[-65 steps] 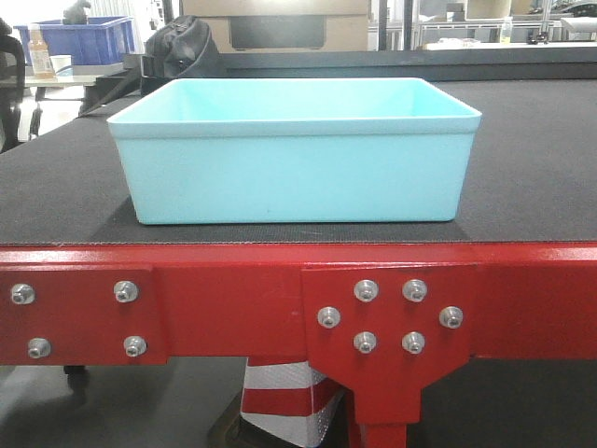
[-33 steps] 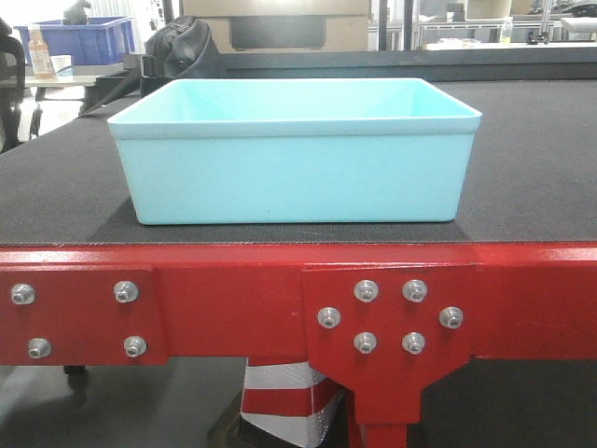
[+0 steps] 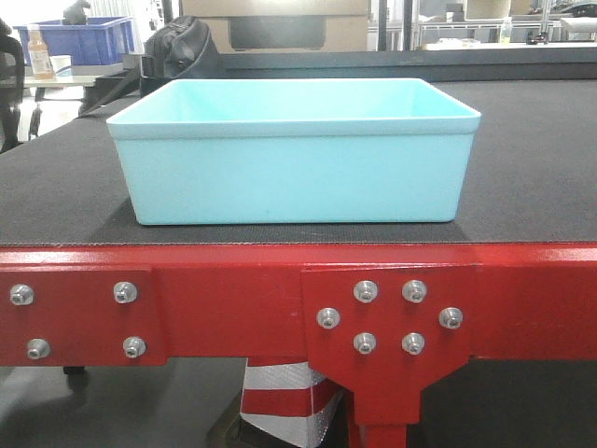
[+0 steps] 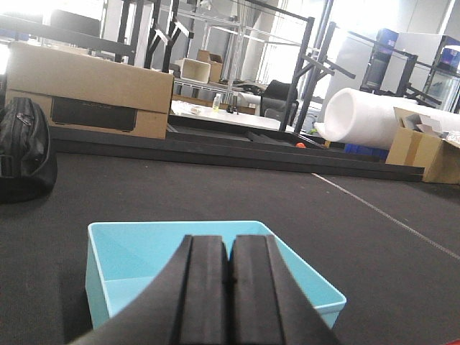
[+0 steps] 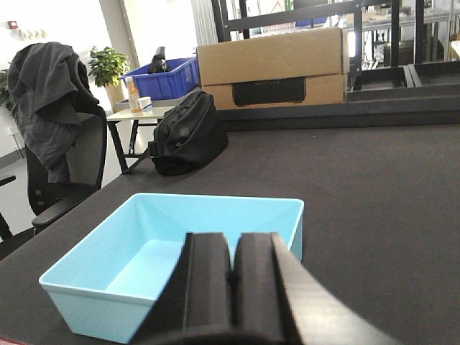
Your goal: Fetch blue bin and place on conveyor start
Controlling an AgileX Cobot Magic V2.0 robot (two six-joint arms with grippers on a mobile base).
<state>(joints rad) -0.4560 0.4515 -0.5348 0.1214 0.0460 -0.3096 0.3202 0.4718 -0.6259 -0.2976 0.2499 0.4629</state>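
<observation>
Red painted metal comes first: the frame [image 3: 233, 299] of the conveyor, flat and shiny, with round silver bolts [image 3: 366, 290] set in a plate. Below it peeks a red and white striped cone [image 3: 280, 397].

On top of the frame lies the conveyor start [image 3: 65, 201], a wide black belt that looks rough and dull, like felt. The blue bin [image 3: 294, 163] sits flat on the belt, close to the near edge. It is pale, light blue plastic, smooth and plain. It is a box shape with a thin rim, and its walls lean in a little toward the bottom. It has nothing inside.

The left gripper [image 4: 230, 277] hangs short of the bin's near side with its two black fingers pressed together, holding nothing. The right gripper [image 5: 231, 277] looks the same: black fingers together, short of the bin, not touching it.

Farther back on the belt rests a soft black bag [image 5: 188, 133]. Behind it stands a brown cardboard box [image 5: 269, 65], and off to the side a dark blue crate [image 5: 169, 75] on a small table.
</observation>
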